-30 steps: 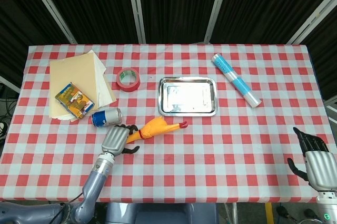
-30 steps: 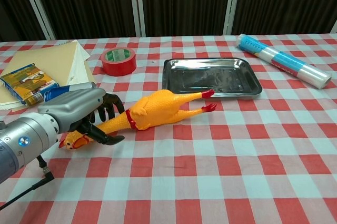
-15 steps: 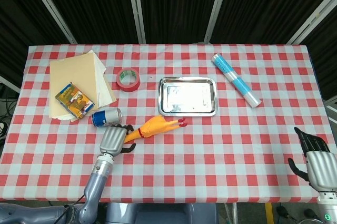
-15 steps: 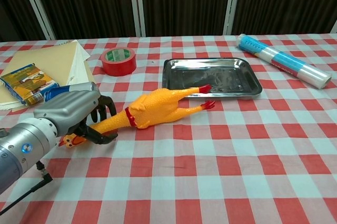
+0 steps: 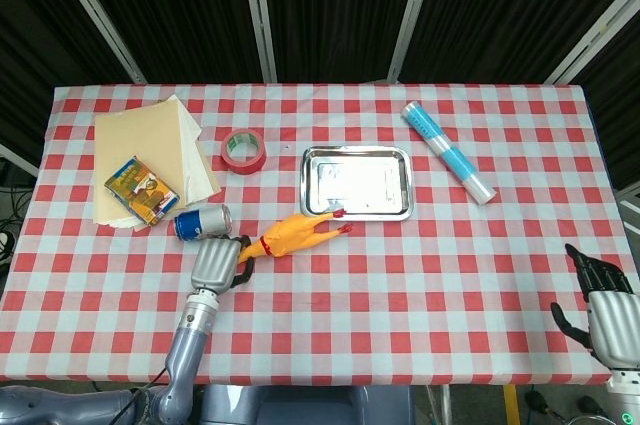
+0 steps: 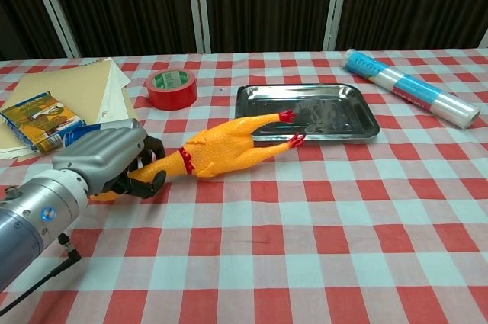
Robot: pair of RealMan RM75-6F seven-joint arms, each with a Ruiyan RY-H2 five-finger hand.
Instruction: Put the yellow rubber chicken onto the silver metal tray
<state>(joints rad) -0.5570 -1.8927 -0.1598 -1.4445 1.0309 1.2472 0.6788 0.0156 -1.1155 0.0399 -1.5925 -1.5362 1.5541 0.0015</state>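
One hand is doing the work: left hand has its fingers wrapped around the head and neck end of the yellow rubber chicken, body resting on the checked tablecloth and angled toward 1 o'clock. Right hand sits at the table's near right corner, fingers apart, holding nothing.

Silver metal tray holds nothing fully; the chicken's red feet now hang over its near-left rim, possibly touching it, hard to tell from either view. A second ago the feet lay short of the tray on the cloth; the bird has since swung toward 12 o'clock.

Blue can lies just at 12 o'clock of the left hand. Farther out: snack box on the tan paper stack, red tape roll, and blue-white roll at 2 o'clock of the tray.
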